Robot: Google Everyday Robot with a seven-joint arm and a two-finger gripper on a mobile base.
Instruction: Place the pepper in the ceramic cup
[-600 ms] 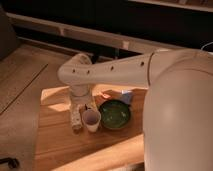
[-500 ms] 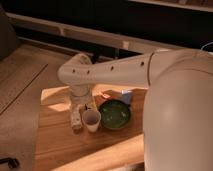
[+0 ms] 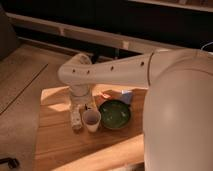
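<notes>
On the wooden table stood one ceramic cup, small, pale and handleless, upright with its mouth open to the ceiling, squeezed between one slender pale bottle on its left and one wide dark green bowl on its right. Just behind the cup the gripper hung low over the table at the end of the white arm, fingers spread wide and clasping nothing I could see. I could spot the pepper just behind the bowl's left rim, and one small blue object lay behind the bowl.
</notes>
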